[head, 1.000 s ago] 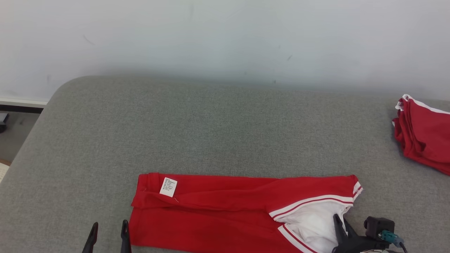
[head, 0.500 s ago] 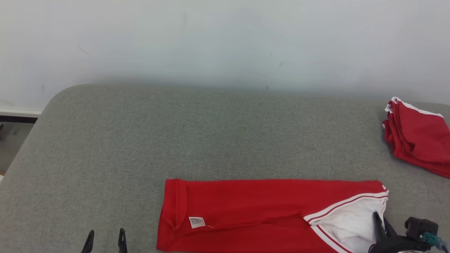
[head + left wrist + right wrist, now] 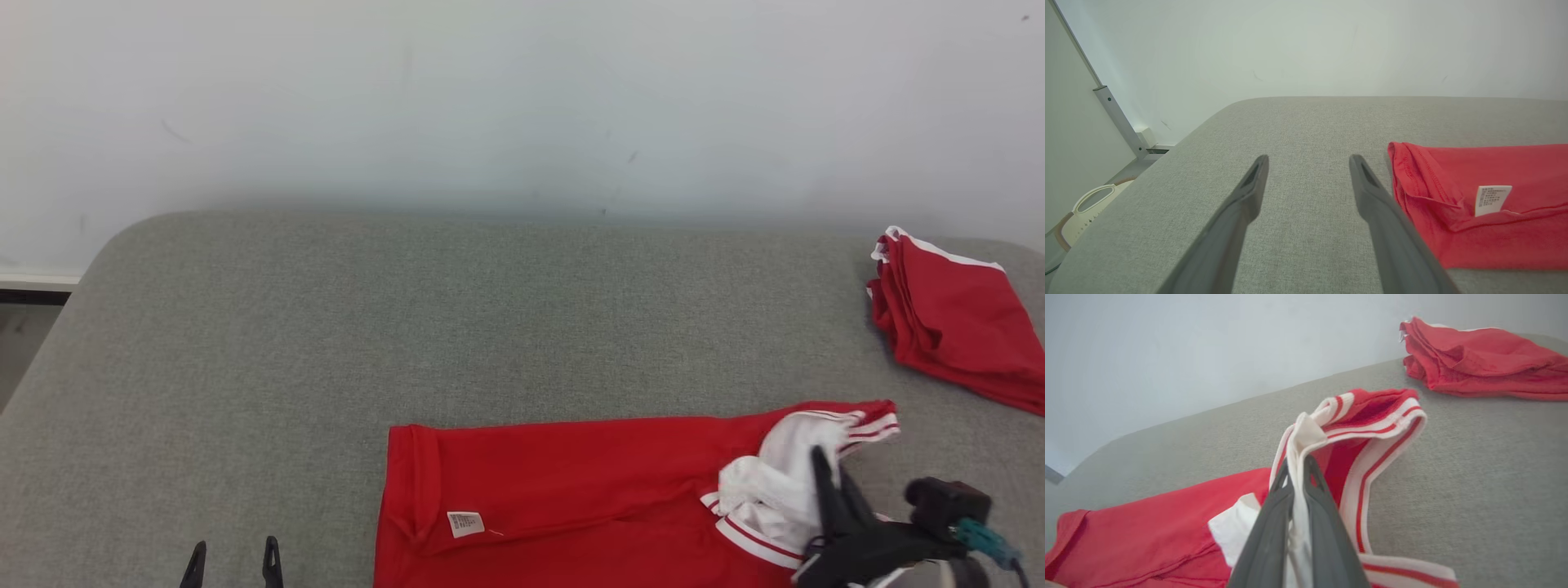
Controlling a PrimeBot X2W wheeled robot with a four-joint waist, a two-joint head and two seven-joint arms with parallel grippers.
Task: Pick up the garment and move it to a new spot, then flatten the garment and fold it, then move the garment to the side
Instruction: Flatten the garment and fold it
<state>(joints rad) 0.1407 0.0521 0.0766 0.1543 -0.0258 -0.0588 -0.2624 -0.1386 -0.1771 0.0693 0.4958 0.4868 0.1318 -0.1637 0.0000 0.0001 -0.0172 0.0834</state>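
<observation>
While the right gripper (image 3: 820, 465) is clamping the garment (image 3: 571, 482), folding is seemingly beginning; the left gripper (image 3: 234, 545) is idling open.

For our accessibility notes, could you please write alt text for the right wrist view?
The right gripper is shut on a white fold of the red garment, holding its striped edge raised off the grey cushion. A second red garment lies folded farther back, near the pale wall.

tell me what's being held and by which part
The right hand grips the garment by its white part beside the striped trim; the left hand is open, empty.
</observation>
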